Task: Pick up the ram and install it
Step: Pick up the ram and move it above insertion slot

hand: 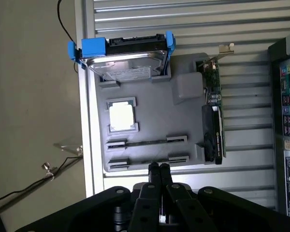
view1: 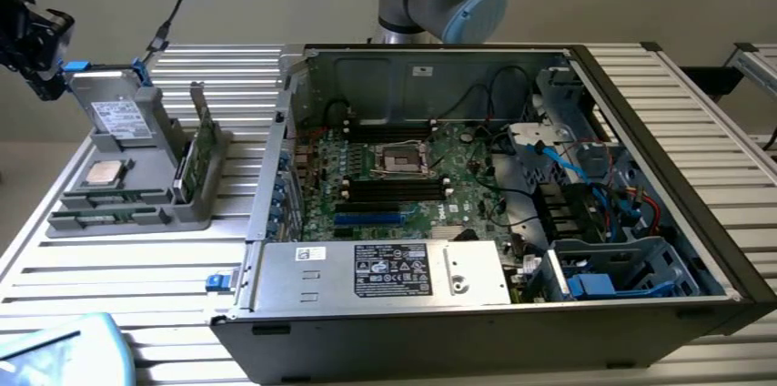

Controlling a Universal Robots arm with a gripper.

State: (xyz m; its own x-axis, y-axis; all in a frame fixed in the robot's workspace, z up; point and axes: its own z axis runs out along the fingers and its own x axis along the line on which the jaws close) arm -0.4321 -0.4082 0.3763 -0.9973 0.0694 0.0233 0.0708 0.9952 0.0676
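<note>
The ram (hand: 146, 143) is a thin stick standing on edge in a slot of the grey holder tray (hand: 183, 125), next to the square silver processor chip (hand: 122, 116). In the exterior view the ram (view1: 116, 195) sits low in the tray (view1: 182, 213) at the left of the table. A second slot (hand: 146, 160) runs parallel to it, closer to my gripper. My gripper (hand: 159, 167) hangs above the tray's edge near these slots, shut with nothing between its fingers. From outside, the gripper (view1: 43, 58) is at the exterior view's far left, well above the tray.
The tray also holds a hard drive in a blue bracket (hand: 123, 58) and an upright green expansion card (hand: 213, 111). The open computer case (view1: 680, 222) lies to the exterior view's right, its motherboard (view1: 401, 167) showing dark memory slots (view1: 391, 188). A power supply (view1: 382, 272) sits at the front.
</note>
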